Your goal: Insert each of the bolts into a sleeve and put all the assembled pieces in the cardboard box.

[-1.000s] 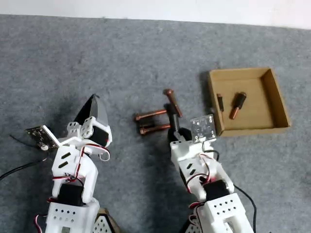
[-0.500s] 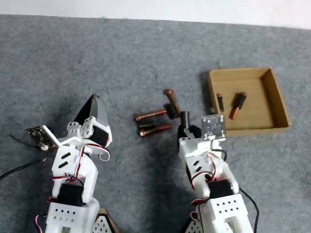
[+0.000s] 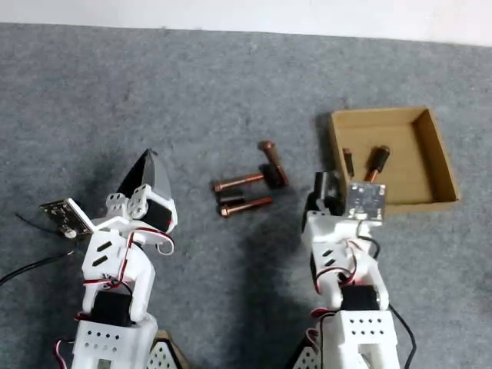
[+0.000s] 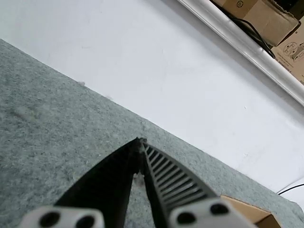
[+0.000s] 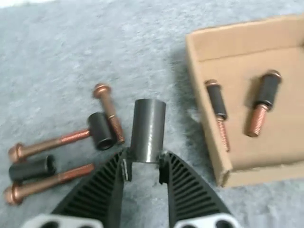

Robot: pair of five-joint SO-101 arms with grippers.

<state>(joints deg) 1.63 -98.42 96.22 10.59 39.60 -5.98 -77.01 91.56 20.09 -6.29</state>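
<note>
Beside the box's (image 3: 337, 154) left wall, the right gripper (image 5: 142, 164) clamps one sleeve (image 5: 148, 129). Left gripper (image 4: 141, 145), toward the table's (image 3: 231, 92) left side, is closed, empty. Three bolts (image 3: 238, 183) lie mid-table.

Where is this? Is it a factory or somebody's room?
Probably a small robot lab or workshop, not a factory. A white left arm and right arm sit on a grey mat; the right gripper holds a sleeve near loose bolts and a cardboard box, and cartons stand behind.
</note>
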